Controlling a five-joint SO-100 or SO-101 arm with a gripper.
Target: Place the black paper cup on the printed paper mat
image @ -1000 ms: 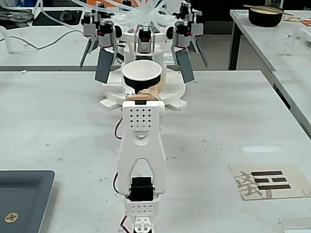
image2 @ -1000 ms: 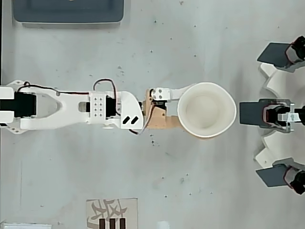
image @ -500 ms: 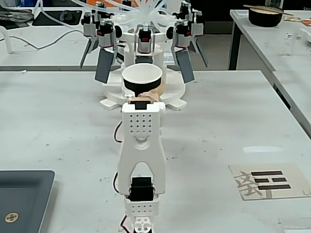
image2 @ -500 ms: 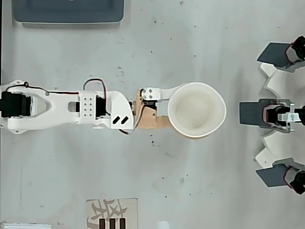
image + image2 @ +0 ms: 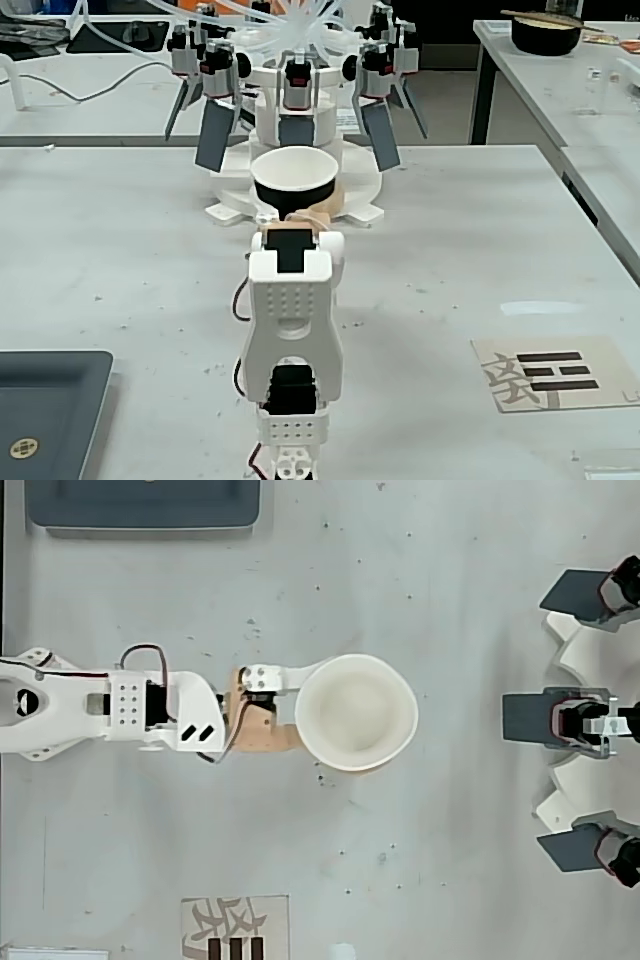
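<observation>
1. The black paper cup (image 5: 293, 180) is held upright with its white mouth facing up, near the middle of the table (image 5: 480, 260), well apart from the printed paper mat (image 5: 555, 372). An upright hold is judged to suit setting it down on its base.
2. The gripper (image 5: 305, 712) is seen clasped on the cup's near side in the overhead view, one white finger running along the rim and a tan one below it; the cup is taken to be gripped.
3. The mat lies flat toward the right edge in the fixed view, so a sideways swing of the arm is judged necessary.
4. In the overhead view the mat is cut off by the bottom edge, only its upper part showing.
5. The fingers are on the near side of the cup in the fixed view, and whether the cup base touches the table cannot be told.
6. The dark grey tray (image 5: 50, 410) is cropped at the corner.
</observation>
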